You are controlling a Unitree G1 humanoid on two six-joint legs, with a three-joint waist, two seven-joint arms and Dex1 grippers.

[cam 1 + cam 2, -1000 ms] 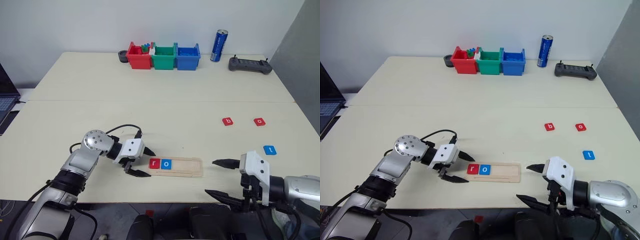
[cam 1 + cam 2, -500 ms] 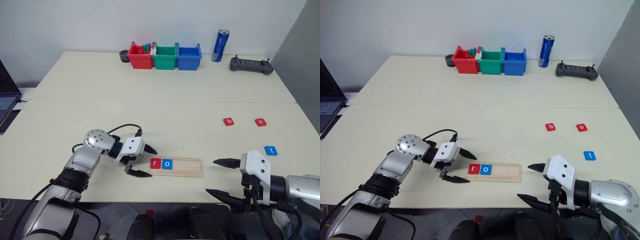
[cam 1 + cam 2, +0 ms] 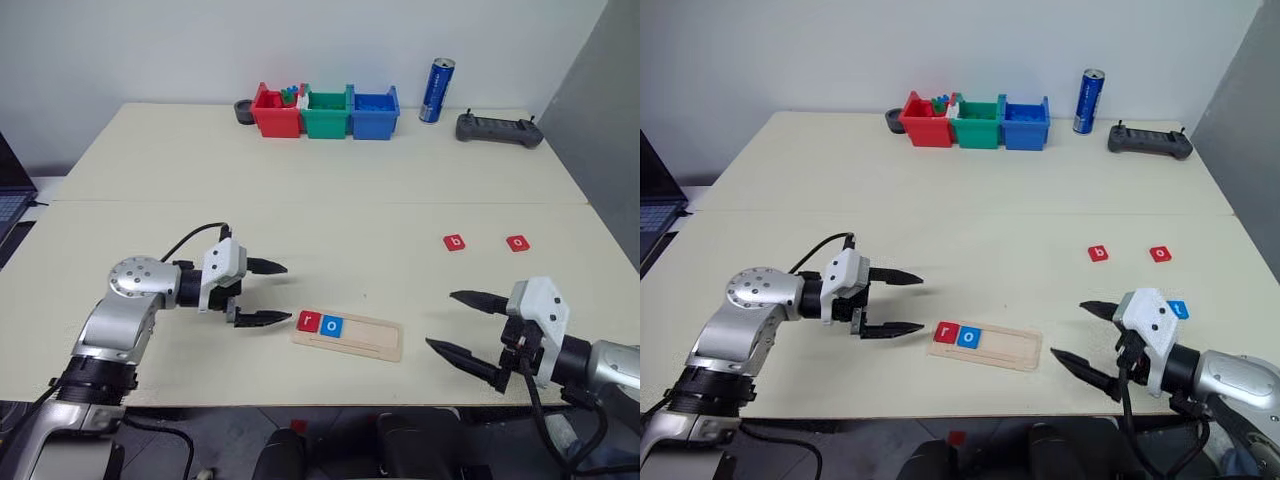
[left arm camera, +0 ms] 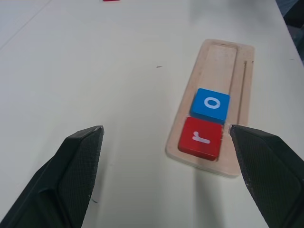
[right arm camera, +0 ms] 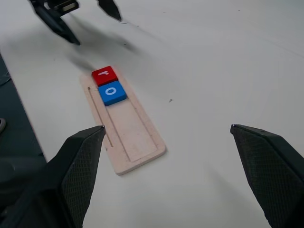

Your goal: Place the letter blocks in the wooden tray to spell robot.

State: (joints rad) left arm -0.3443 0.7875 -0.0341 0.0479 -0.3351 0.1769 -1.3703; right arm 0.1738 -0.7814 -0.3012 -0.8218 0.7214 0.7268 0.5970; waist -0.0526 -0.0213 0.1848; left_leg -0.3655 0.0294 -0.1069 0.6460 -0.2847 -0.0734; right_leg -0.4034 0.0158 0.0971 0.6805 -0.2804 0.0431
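Observation:
The wooden tray lies near the table's front edge, with a red r block and a blue o block side by side at its left end. My left gripper hovers open just left of the tray, nothing between its fingers. A red b block and a red o block lie flat at the right. The blue t block peeks out behind my right gripper, which stands open and empty right of the tray. The right wrist view shows the tray ahead.
Red, green and blue bins stand in a row at the far edge, with a blue can and a black controller to their right. A laptop sits off the left side.
My left gripper has drawn back leftward and upward from the tray's left end. My right gripper has risen and shifted rightward, now covering much of the t block. Both stay open.

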